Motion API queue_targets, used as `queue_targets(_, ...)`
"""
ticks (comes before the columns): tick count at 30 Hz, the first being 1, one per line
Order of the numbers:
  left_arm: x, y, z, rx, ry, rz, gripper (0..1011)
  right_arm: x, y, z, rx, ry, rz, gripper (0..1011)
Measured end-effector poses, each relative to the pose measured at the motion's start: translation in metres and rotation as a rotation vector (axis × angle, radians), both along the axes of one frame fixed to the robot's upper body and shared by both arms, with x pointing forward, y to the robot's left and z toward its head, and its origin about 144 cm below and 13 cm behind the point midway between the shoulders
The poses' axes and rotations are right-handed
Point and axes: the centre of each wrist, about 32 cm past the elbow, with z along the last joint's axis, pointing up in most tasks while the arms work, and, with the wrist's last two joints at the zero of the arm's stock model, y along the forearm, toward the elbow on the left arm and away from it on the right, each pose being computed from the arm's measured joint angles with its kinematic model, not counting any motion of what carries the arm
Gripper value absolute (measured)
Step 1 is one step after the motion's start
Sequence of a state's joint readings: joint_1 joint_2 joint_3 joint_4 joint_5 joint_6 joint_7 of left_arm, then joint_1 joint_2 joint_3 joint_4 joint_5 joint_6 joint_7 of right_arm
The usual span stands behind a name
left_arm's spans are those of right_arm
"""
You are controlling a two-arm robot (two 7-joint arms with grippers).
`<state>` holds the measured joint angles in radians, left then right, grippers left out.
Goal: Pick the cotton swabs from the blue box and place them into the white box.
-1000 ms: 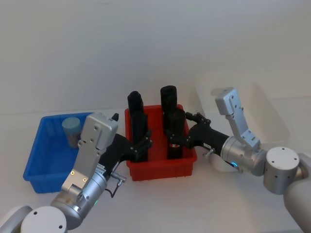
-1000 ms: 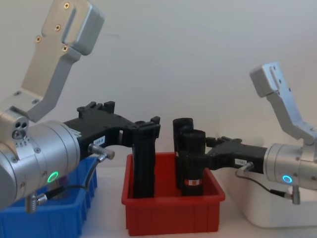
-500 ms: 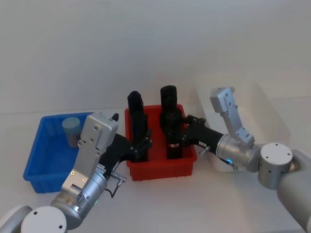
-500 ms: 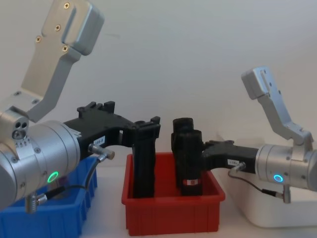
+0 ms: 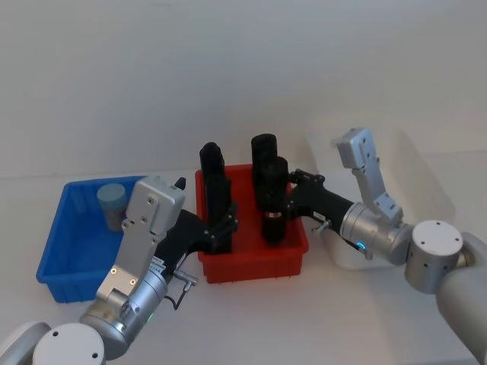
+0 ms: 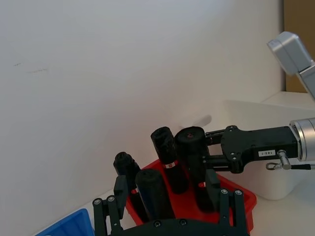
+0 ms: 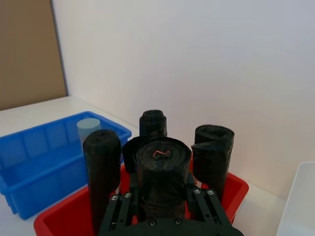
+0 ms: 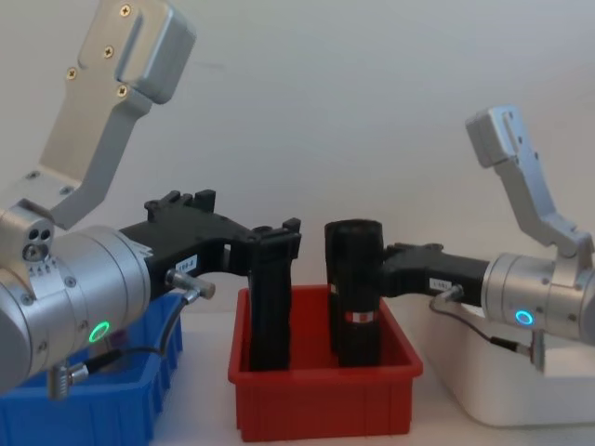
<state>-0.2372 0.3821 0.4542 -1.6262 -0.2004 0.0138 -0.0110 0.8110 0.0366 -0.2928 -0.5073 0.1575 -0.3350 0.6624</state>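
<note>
One jar of cotton swabs (image 5: 112, 199) with a pale blue lid stands at the far end of the blue box (image 5: 76, 251) on the left, also seen as the jar (image 7: 88, 129) in the right wrist view. The white box (image 5: 437, 190) sits on the right. Both grippers are over the red bin (image 5: 251, 262) between them. My right gripper (image 5: 275, 204) is shut on a black cylinder (image 8: 358, 279), held upright and raised in the bin. My left gripper (image 5: 223, 228) stands open around another black cylinder (image 6: 153, 191).
The red bin (image 8: 325, 400) holds several tall black cylinders standing close together. A plain wall rises right behind the bins. Bare table lies in front of all three bins.
My right gripper has lifted its black cylinder a little and drawn it slightly to the left; the right arm's elbow has shifted. The left arm has not moved.
</note>
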Motion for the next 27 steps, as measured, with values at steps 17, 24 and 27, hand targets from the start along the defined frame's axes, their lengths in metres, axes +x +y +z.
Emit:
queue_targets(17,0.0,0.0,0.0,0.0,0.0,0.0,1004,-0.029,-0.005,0.038,0.081,-0.107,-0.114,503)
queue_targets(24,0.0,0.0,0.0,0.0,0.0,0.0,1004,-0.045,-0.011,0.057,0.098,-0.143,-0.21,503)
queue_targets(27,0.0,0.0,0.0,0.0,0.0,0.0,1004,-0.051,-0.014,0.062,0.101,-0.153,-0.25,503)
